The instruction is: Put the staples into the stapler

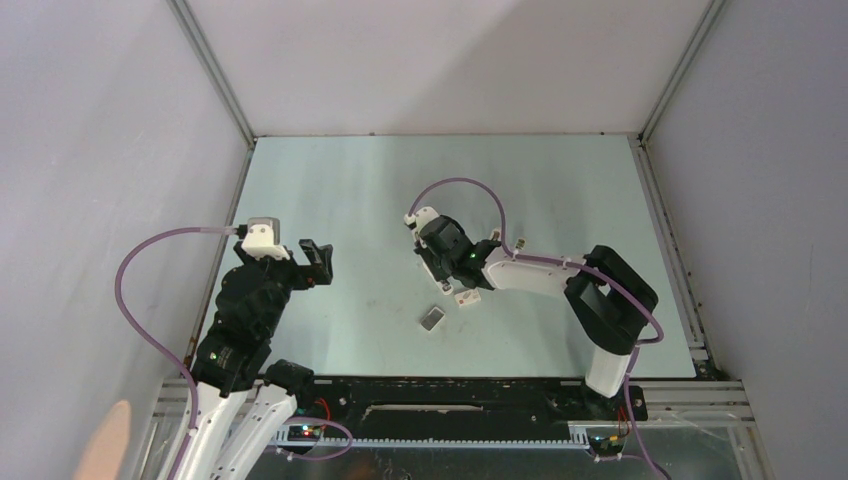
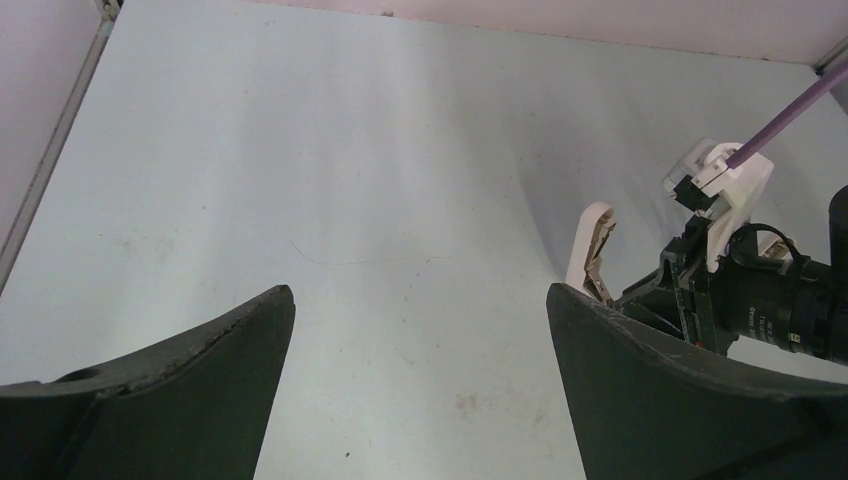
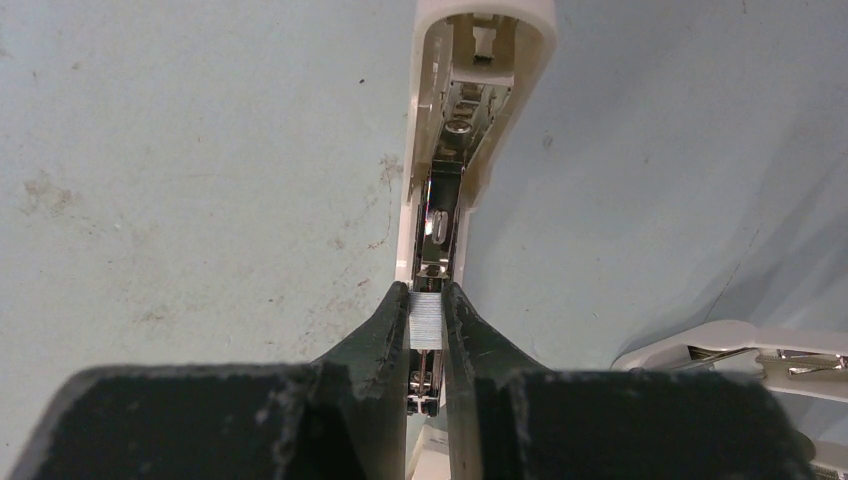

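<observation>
My right gripper (image 3: 427, 297) is shut on a short silvery strip of staples (image 3: 426, 322). It holds the strip directly over the open metal channel (image 3: 441, 215) of the white stapler (image 3: 483, 40), which lies opened flat on the table. A second white stapler (image 3: 735, 345) lies at the lower right. In the top view the right gripper (image 1: 441, 268) hides most of the stapler; a white part (image 1: 466, 297) shows beside it. My left gripper (image 1: 318, 262) is open and empty, well to the left. Its wrist view (image 2: 420, 300) shows the stapler's raised white end (image 2: 592, 245).
A small grey rectangular tray (image 1: 432, 318) lies on the table just in front of the right gripper. Grey enclosure walls ring the pale green table (image 1: 560, 190). The right arm's wrist and camera (image 2: 770, 300) stand at the right of the left wrist view.
</observation>
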Tool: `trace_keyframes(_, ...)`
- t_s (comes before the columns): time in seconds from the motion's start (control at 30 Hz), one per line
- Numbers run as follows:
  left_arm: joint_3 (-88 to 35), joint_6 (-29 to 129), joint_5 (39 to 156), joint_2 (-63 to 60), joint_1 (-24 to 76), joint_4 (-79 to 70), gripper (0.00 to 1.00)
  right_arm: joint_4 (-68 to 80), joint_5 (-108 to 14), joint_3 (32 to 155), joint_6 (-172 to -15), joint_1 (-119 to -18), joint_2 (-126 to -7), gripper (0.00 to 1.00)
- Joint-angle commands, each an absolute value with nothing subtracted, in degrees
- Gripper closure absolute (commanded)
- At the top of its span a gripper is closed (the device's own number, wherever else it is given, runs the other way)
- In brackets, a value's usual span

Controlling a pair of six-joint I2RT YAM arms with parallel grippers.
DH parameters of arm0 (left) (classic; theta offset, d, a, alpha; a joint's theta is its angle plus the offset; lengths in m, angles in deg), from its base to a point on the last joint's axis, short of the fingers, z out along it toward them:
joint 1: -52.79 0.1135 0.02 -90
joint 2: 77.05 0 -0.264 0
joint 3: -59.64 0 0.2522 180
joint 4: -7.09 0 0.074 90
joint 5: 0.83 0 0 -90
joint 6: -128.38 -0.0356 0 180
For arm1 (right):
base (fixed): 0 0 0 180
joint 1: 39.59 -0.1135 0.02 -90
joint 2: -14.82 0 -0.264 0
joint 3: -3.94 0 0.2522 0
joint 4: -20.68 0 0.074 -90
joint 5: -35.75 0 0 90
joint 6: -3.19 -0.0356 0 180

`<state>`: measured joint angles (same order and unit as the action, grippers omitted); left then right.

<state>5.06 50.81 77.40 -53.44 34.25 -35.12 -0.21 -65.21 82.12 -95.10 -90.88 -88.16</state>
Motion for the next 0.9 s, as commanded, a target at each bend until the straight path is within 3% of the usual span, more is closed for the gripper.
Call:
trace_keyframes(0.0, 5.3, 50.2, 78.1, -52.9, 34.9, -33.7, 0.0, 1.5, -66.0, 82.3, -94.2, -90.6, -89.4, 0.92)
trace_keyframes(0.87, 5.3, 50.2, 78.2, -52.8, 35.1, -33.7, 0.0, 0.5, -65.9, 82.2, -95.2, -90.5, -85.9, 0.93)
